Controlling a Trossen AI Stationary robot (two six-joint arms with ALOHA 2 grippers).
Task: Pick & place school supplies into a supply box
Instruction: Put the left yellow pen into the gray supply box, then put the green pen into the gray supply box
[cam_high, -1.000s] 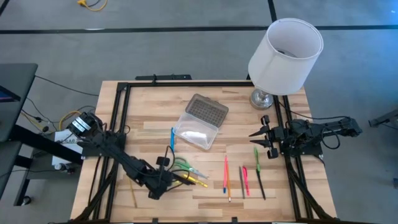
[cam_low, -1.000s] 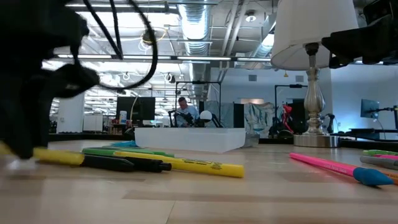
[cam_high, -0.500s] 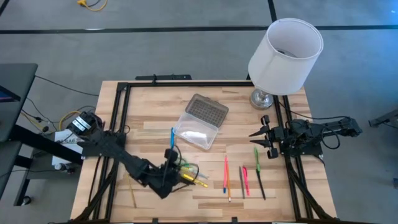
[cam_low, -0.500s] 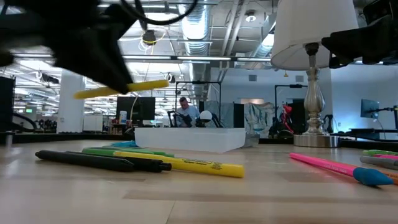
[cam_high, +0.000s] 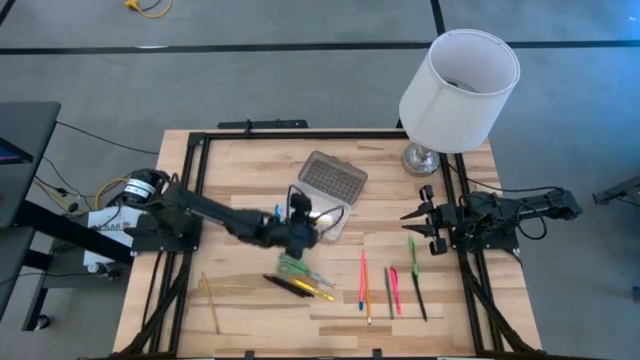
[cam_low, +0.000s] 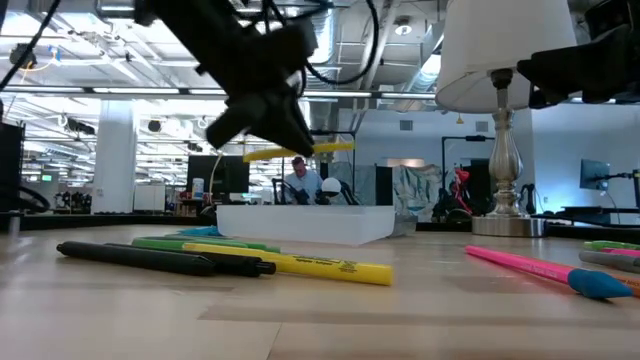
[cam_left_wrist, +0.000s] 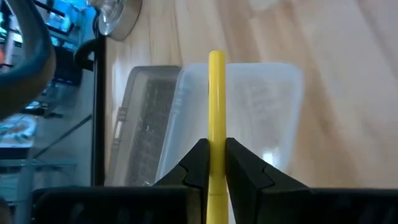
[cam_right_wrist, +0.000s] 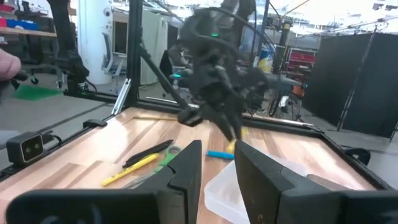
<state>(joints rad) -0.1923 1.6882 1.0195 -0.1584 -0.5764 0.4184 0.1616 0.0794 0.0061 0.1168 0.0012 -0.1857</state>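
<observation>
Near your tabletop's left front edge lies a thin wooden pencil (cam_high: 210, 302). The left gripper (cam_high: 303, 222) hangs over the middle of the tabletop, its fingers clamped on a slim yellow pencil (cam_left_wrist: 216, 112) held above the open supply box (cam_high: 322, 213), a clear plastic rectangle with a grey dotted lid (cam_high: 334, 177) folded back. In front of it lie green-handled scissors (cam_high: 291, 266), a black pen (cam_high: 286, 285) and a yellow marker (cam_high: 316, 290). Further right lie a pink marker (cam_high: 363, 280) and a green pen (cam_high: 411, 256). The right gripper (cam_high: 424, 223) waits at the right edge with its fingers slightly apart, beside a white lamp (cam_high: 458, 78) at the back right corner.
</observation>
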